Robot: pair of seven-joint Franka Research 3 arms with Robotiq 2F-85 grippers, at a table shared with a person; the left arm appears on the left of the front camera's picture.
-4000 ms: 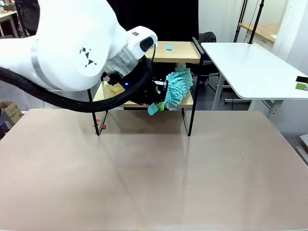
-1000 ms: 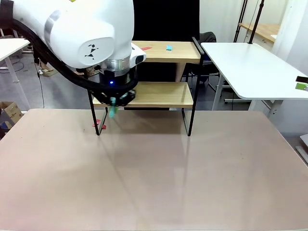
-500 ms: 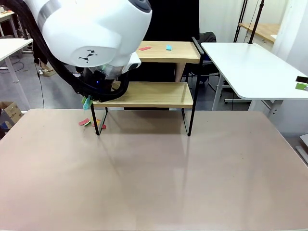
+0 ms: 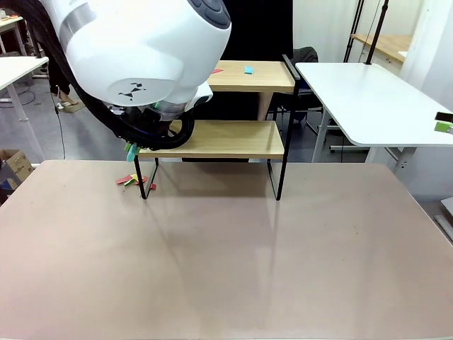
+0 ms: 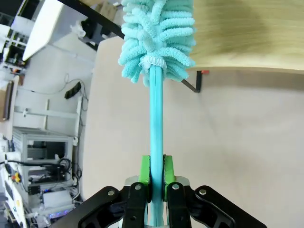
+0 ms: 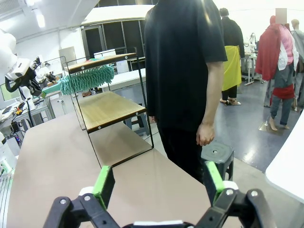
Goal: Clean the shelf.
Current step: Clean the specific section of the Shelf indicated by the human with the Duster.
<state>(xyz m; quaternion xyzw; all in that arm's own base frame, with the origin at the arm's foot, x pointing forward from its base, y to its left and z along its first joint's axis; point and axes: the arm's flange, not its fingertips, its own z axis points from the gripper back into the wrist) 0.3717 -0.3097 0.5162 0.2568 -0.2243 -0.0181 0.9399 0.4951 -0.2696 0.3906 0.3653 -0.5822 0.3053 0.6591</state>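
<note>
Swung over from the right part of the lower board, where it worked four seconds ago, the left arm (image 4: 134,57) now hangs at the left end of the shelf (image 4: 233,138). A few red and yellow-green scraps (image 4: 129,180) now lie on the brown table (image 4: 226,269) just beside the front-left leg.

Nearest in the left wrist view, the left gripper (image 5: 156,164) has its green pads (image 5: 145,168) pressed together on the teal handle of a duster (image 5: 156,95). The handle runs straight away from the fingers. Its fluffy head lies over one end of a wooden board, but whether it touches the wood cannot be told.

In the right wrist view the right gripper (image 6: 157,178) holds nothing, its pads spread wide over the table.

In the front view the arm's bulk covers the left ends of both boards and most of the gripper. Only a teal tip shows under the arm.

The shelf stands upright on its four legs at the far side of the table. Its long axis runs left to right across the front view, along the table's far edge. A small blue piece (image 4: 248,69) and a red piece (image 4: 216,71) lie on the top board, the red one partly cut off by the arm.

From the right wrist the shelf is seen end-on and slanting away, with the duster head between its two tiers. A person (image 6: 185,71) in black stands just beyond the table, cut off at the shoulders by the top edge. A white table (image 4: 368,92) stands to the right.
</note>
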